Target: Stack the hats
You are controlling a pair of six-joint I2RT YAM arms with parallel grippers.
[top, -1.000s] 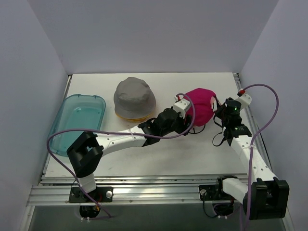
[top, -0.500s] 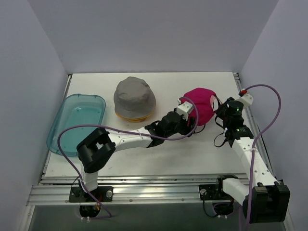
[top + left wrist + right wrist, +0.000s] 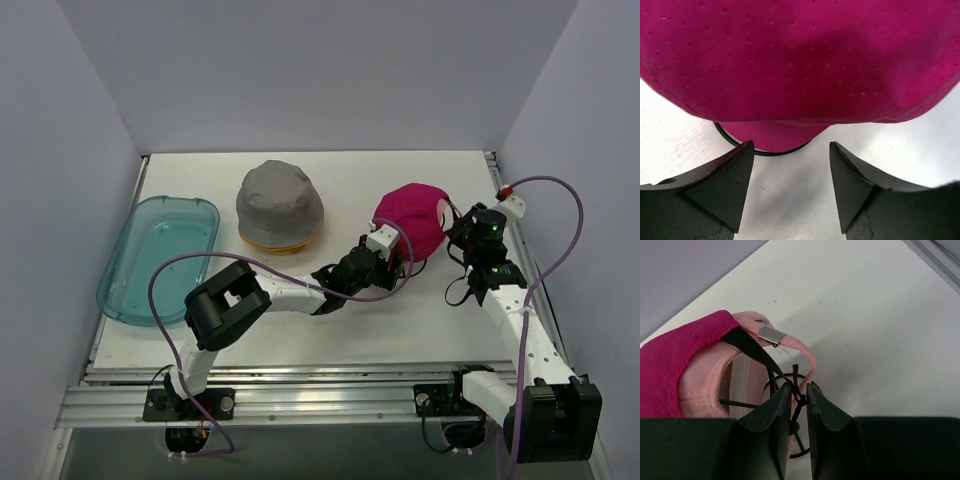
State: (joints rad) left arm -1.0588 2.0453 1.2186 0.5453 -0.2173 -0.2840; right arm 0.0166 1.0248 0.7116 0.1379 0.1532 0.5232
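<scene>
The magenta baseball cap (image 3: 415, 215) sits over the light pink baseball cap (image 3: 705, 385) on a black wire stand (image 3: 765, 152) at the right of the table. The grey bucket hat (image 3: 280, 200) lies on the yellow bucket hat (image 3: 270, 243), of which only the rim shows. My left gripper (image 3: 392, 262) is open and empty, low on the table just in front of the magenta cap (image 3: 800, 60). My right gripper (image 3: 799, 386) is shut on the light pink cap's rear band and a black cord at the caps' back (image 3: 455, 232).
A translucent teal tray (image 3: 160, 255) lies at the left edge. The white table (image 3: 400, 320) has a metal rail along its right side. Purple cables loop from both arms.
My left arm has swung right and its gripper has drawn back a little from the magenta cap toward the near side, staying open. My right gripper has barely moved.
</scene>
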